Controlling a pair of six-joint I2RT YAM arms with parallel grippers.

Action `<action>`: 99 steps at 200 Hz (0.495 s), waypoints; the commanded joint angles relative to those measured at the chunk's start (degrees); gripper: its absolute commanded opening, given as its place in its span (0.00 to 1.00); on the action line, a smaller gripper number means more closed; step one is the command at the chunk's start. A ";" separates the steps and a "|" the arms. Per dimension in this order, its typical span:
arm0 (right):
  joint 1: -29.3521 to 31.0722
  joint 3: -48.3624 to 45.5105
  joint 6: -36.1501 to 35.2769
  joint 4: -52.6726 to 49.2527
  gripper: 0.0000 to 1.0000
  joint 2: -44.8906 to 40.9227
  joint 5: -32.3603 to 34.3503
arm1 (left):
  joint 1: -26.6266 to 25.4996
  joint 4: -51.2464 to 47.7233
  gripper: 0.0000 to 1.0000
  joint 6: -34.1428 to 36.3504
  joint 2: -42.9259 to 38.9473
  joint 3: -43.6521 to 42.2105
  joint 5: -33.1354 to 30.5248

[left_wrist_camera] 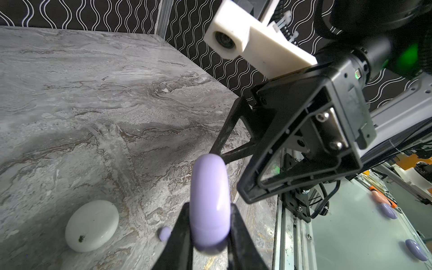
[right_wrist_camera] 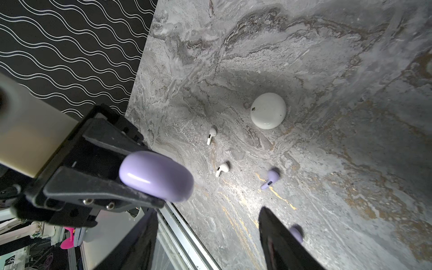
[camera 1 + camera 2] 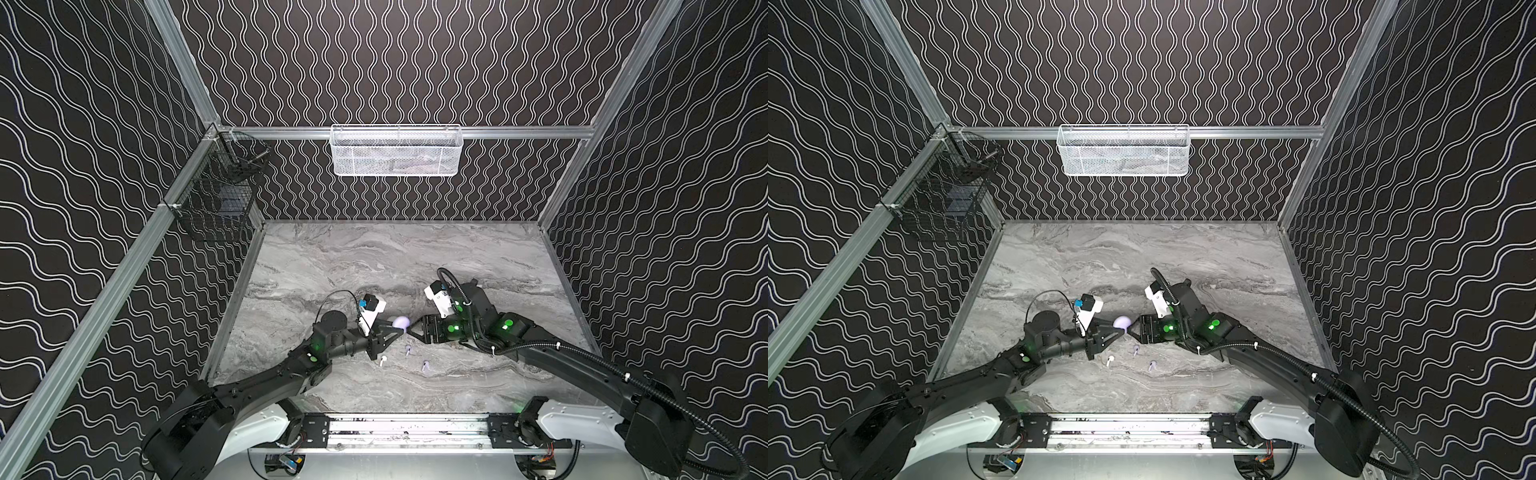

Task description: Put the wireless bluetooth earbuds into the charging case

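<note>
Lilac charging case (image 2: 156,178): closed, on edge, clamped in the narrow jaws of the left gripper (image 1: 209,210), raised off the marble table (image 2: 327,70). Right gripper (image 3: 413,330): jaws parted, empty, tips just beside that case. White case (image 2: 268,110): closed, flat on the table. Loose on the table: white earbud (image 2: 211,135), second white earbud (image 2: 222,168), lilac earbud (image 2: 270,178), second lilac earbud (image 2: 295,233), partly hidden.

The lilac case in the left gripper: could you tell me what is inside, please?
Nothing shows: the lilac case is shut, hiding its inside. Four earbuds lie outside on the table.
</note>
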 commanded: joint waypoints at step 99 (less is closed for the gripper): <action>0.05 1.57 -1.40 -0.23 0.70 1.34 1.01 | -0.86 0.64 0.20 1.72 0.14 0.35 -0.22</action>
